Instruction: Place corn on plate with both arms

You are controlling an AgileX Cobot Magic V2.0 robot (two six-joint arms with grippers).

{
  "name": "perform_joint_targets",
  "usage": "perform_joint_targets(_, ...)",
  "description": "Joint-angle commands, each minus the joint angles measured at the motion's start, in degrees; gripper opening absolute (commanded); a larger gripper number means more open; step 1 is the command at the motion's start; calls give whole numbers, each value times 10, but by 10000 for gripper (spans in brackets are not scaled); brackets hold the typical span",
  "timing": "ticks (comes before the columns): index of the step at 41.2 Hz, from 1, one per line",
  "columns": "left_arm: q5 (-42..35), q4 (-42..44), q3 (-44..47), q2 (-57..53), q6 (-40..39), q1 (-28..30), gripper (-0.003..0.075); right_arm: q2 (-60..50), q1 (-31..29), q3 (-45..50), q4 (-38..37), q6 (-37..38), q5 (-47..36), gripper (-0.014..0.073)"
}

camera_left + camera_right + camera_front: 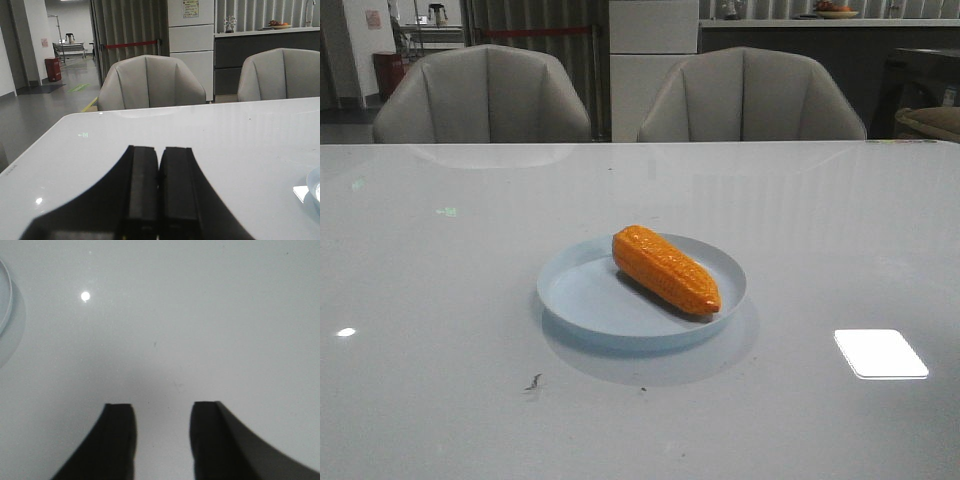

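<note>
Glossy grey-white table (440,400) fills the near field, with a bright rectangular light reflection (881,353) at about 4 o'clock from the plate and a small dark scuff (533,382) at about 7 o'clock from it. Neither arm shows in the front view. Left gripper (159,187): fingers pressed flat together, nothing between them, sitting over bare tabletop. Right gripper (162,412): fingers spread apart, empty, tabletop showing in the gap. Pale-blue plate (580,300) sits near table centre; only a sliver of its rim appears at the edge of each wrist view. Orange corn (665,269) lies inside the plate, on its side, running diagonally: blunt end toward 11 o'clock, tapered tip toward 4 o'clock, close to the rim there. Corn occupies the right half of the plate; left half is bare. Beyond the far table edge, two beige padded chairs (485,95) stand side by side, then a dim room with a white cabinet (653,60) and a dark counter (800,45).
</note>
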Motion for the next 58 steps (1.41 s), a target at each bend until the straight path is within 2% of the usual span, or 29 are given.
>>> perform_joint_targets(1,-44,-1,1,-4,-8,0,90,-53,-2,29,-6,-3,-101,110)
perform_joint_targets(3,-44,-1,1,-4,-8,0,90,-84,-2,60,-6,-3,-141,24)
perform_joint_targets(10,-44,-1,1,-4,-8,0,90,-211,-2,171,-6,-3,-239,37)
perform_joint_targets(25,-44,-1,1,-4,-8,0,90,-520,-1,364,5,-3,-252,37)
perform_joint_targets(27,-45,-1,1,-4,-8,0,90,-520,3,392,23,-3,-280,37)
perform_joint_targets(30,-45,-1,1,-4,-8,0,90,-516,16,392,44,-3,-252,37)
perform_joint_targets(58,-45,-1,1,-4,-8,0,90,-523,26,392,44,-3,-245,37)
